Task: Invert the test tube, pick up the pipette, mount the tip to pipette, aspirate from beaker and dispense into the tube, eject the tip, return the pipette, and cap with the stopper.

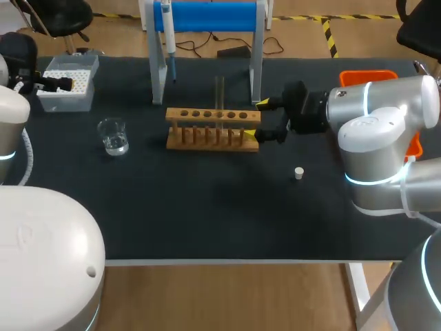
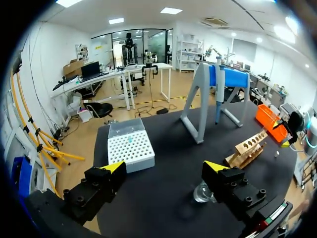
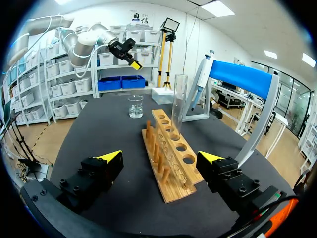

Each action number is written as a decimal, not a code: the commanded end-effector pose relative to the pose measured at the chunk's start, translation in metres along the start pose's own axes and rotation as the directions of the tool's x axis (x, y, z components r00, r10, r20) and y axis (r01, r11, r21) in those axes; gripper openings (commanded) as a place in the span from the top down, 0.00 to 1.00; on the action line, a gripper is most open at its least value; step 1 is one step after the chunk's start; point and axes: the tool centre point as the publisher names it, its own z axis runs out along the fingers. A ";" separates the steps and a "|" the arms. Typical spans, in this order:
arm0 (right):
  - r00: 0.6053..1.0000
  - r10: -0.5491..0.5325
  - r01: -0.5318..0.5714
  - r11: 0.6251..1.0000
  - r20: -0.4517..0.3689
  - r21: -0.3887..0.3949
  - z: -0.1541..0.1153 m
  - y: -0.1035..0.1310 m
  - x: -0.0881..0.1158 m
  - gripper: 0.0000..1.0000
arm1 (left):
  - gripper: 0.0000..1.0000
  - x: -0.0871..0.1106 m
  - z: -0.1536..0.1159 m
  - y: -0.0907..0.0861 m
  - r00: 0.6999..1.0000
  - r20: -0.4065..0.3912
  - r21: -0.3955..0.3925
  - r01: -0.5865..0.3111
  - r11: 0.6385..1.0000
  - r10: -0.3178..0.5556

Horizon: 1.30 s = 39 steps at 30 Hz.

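Both fingers of my right gripper (image 3: pixel 159 156) stand apart, flanking the near end of the rack (image 3: pixel 171 139), with the upright tube (image 3: pixel 178 99) just ahead already open end up; left gripper (image 2: pixel 165 166), also apart, hangs with beaker (image 2: pixel 200 193) just ahead.

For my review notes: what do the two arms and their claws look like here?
The left arm and right arm have rounded silver-white links with glowing light-blue rings at the joints and black wrist sections. The left claw and right claw match: two blocky black fingers each, with visible screw heads and bright yellow wedge-shaped tips.
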 end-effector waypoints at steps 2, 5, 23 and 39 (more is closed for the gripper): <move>1.000 0.000 0.000 1.000 -0.001 0.000 0.000 0.000 0.000 0.00 | 0.00 0.000 -0.001 -0.001 1.000 0.001 -0.006 0.000 1.000 0.000; 1.000 0.000 0.000 1.000 -0.001 0.000 0.000 0.000 0.000 0.00 | 0.00 0.000 -0.001 -0.001 1.000 0.001 -0.006 0.000 1.000 0.000; 1.000 0.000 0.000 1.000 -0.001 0.000 0.000 0.000 0.000 0.00 | 0.00 -0.049 0.053 0.007 0.996 0.070 -0.028 0.058 0.998 -0.056; 1.000 0.000 0.000 1.000 -0.001 0.000 0.000 0.000 0.000 0.00 | 0.00 -0.085 0.108 -0.005 0.972 0.142 -0.033 0.192 0.981 -0.185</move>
